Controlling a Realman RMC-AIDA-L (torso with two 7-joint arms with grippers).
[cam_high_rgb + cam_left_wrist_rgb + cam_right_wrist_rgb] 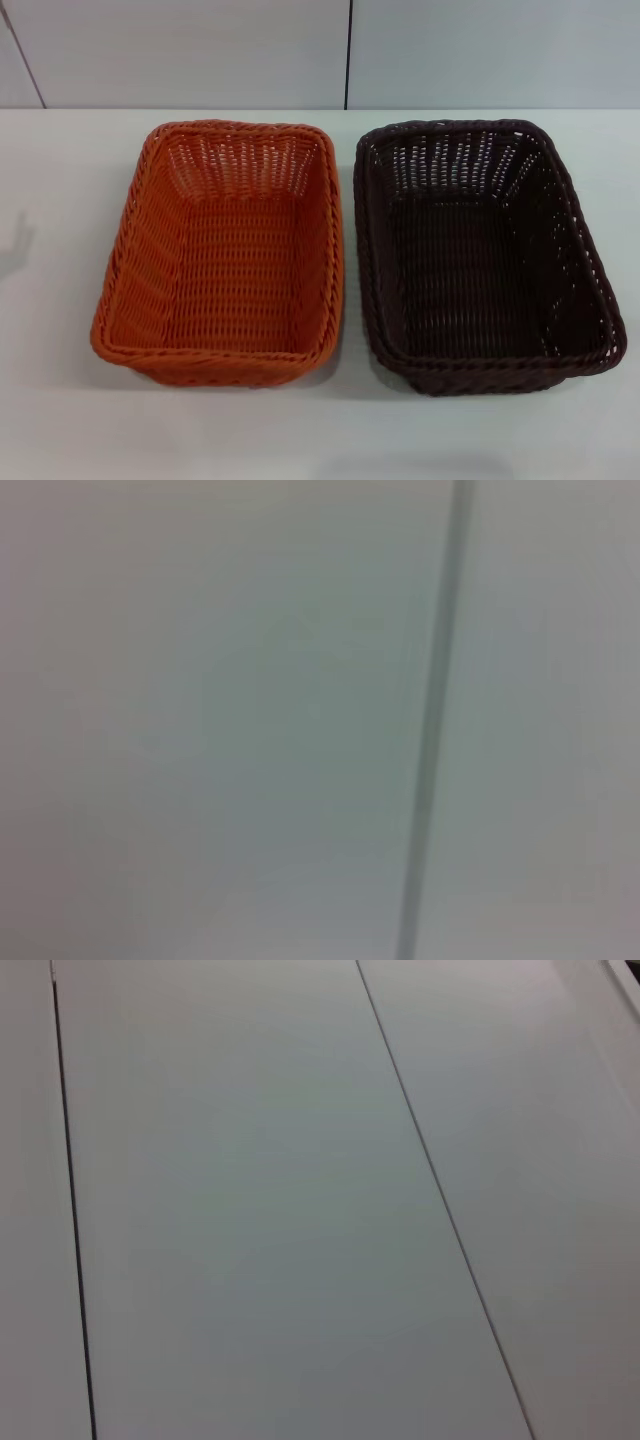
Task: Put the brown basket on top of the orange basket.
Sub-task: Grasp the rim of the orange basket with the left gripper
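Woven baskets side by side on the white table (60, 250), untouched.
Brown basket (480, 260) sits on the robot's right, just beside the orange basket (230, 255); likely light, fairly stiff, best gripped at the braided rim. Neither gripper in view; finger state cannot be told.

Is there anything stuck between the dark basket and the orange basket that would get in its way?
Nothing visible. The brown basket sits right beside the orange basket on the table, and both look empty. No gripper shows in any view.
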